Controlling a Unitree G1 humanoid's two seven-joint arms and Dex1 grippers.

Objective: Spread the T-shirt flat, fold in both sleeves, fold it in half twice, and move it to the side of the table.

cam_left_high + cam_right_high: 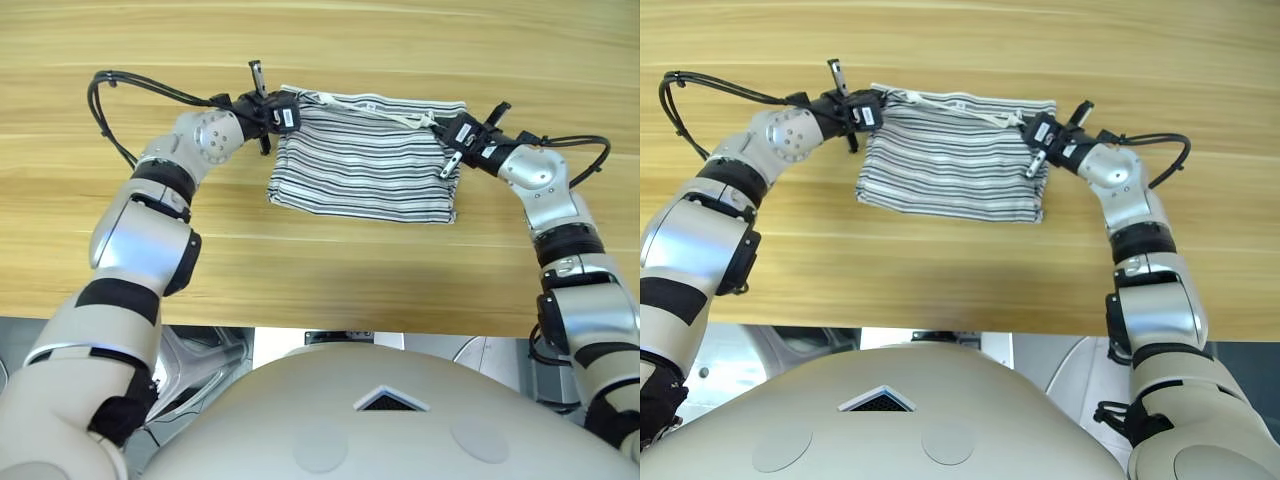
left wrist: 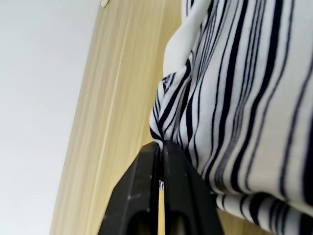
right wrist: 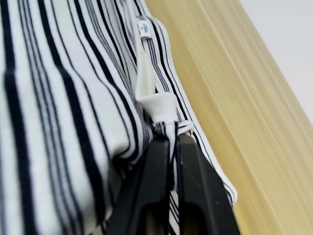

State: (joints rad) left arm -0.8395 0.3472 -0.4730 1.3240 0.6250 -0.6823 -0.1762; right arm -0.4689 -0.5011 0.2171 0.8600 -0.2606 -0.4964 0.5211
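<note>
A black-and-white striped T-shirt (image 1: 365, 160) lies folded into a compact rectangle on the wooden table (image 1: 320, 270). My left gripper (image 1: 285, 112) is at its far left corner, shut on the fabric edge (image 2: 161, 142). At the far right corner my right gripper (image 1: 440, 125) is shut on a bunched bit of white hem (image 3: 168, 129). Both pinched corners are lifted slightly, and the near edge rests on the table. In each wrist view the black fingers (image 2: 146, 186) (image 3: 156, 186) press together with striped cloth between them.
Bare wood stretches on all sides of the shirt, with wide free room to the far side, left and right. The table's near edge (image 1: 300, 325) runs just in front of my torso. Black cables (image 1: 130, 85) loop from my left wrist over the table.
</note>
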